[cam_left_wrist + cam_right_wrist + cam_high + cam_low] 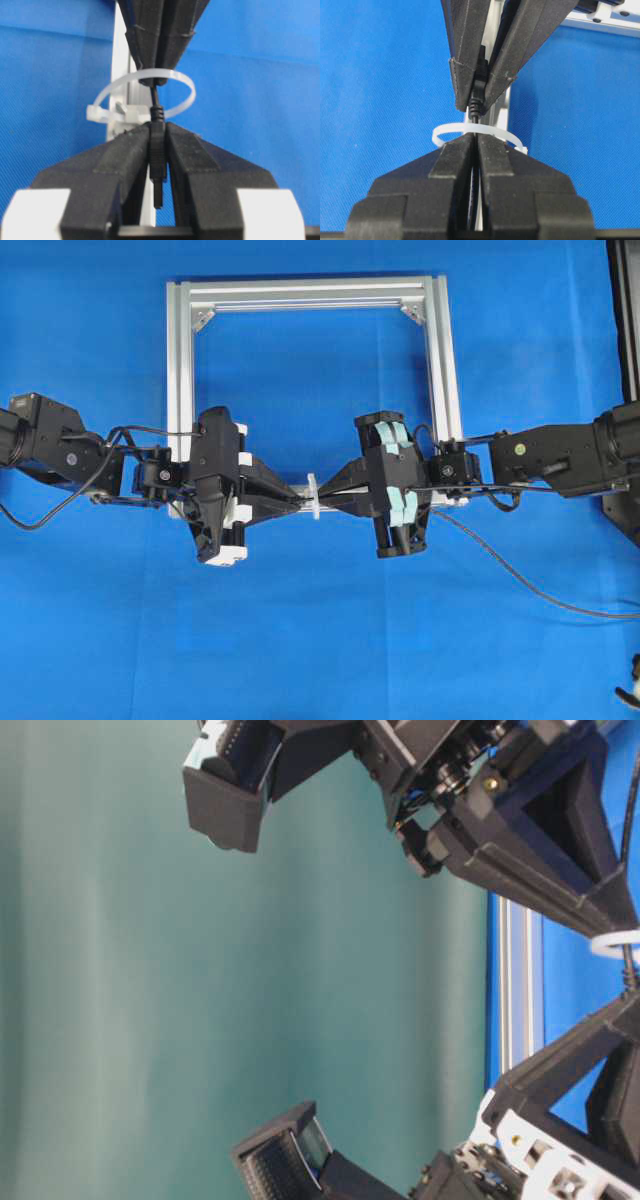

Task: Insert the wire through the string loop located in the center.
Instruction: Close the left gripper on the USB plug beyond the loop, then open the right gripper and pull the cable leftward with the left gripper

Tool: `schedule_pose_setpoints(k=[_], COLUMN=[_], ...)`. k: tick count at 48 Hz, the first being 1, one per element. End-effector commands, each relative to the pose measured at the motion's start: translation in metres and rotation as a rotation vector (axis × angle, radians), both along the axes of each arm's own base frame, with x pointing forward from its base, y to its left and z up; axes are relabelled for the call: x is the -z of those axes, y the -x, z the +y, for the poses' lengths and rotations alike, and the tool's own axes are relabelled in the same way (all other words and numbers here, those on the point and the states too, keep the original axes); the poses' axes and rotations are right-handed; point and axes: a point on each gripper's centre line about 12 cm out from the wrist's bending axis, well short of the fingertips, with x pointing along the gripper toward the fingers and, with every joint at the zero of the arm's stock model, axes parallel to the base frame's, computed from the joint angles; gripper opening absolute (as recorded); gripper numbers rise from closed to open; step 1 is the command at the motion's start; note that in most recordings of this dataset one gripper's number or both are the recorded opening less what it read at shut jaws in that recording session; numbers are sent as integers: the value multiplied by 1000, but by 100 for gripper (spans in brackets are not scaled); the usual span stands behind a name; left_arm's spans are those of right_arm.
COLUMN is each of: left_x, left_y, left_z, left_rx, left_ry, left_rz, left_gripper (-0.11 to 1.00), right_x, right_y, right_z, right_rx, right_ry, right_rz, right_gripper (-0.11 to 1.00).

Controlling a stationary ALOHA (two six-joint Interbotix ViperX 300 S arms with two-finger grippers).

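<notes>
- Your left gripper (158,165) has its fingers pressed together on the plug end of the wire (157,150); the plug sits upright between the pads, tip pointing back toward the wrist camera, so the grip is on the stiff part and not the floppy cable.
- Your right gripper (475,150) is also closed, pinching the thin cable just on its own side of the loop (479,134). It holds that close so the limp wire stays straight where it crosses.
- From the left wrist camera the cable runs from the plug up through the white ring into the right fingertips (145,45), so the plug end appears to have passed through the loop.
- The loop stands upright on the near rail of the silver frame (310,292), midway between the two grippers (in the overhead view it is only a small white mark at the centre). That is why the arms meet nose to nose there, one on each side.
- The rest of the wire trails away over the blue table (320,640) to the right, slack, so nothing drags on the grip.
- Both jaws clamping at once looks like a handover: my reading is that the right one frees the cable next, and the left draws it through. The left pads hold the plug centred between them, as the left wrist view shows.
</notes>
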Motion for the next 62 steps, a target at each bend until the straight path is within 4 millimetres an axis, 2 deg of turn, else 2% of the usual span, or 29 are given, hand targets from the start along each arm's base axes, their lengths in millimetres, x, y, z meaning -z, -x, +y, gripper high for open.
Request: schedule_pose_setpoints(k=[1,11,15,20,28,32,52,62], left_x=[-10,-10,-10,-11,-11,-11,-12,-15], left_y=[-5,-5,-5,-5,-5,-5,-5,7], left_z=[-3,-3,-3,-3,-3,-3,-3,-1], left_rx=[8,8,8,8,8,8,8,8], left_ry=[1,1,1,1,1,1,0,1], left_rz=[-34,-34,-34,-35,-35,-35,-38,-35], left_gripper=[8,8,8,8,8,8,8,8], right_x=[-11,-10,-10,-10,-10,-10,-9,-10], right_y=[-5,-5,-5,-5,-4,-5,-5,-4], right_z=[-1,-1,-1,-1,-1,-1,-1,-1], right_rx=[4,8,8,12,12,12,12,12], right_ry=[-4,-8,-8,-12,-12,-12,-12,-12], right_rz=[-37,-29,-30,-30,-27,-27,-25,-27], right_gripper=[-2,-1,7,31,81,96,98,98])
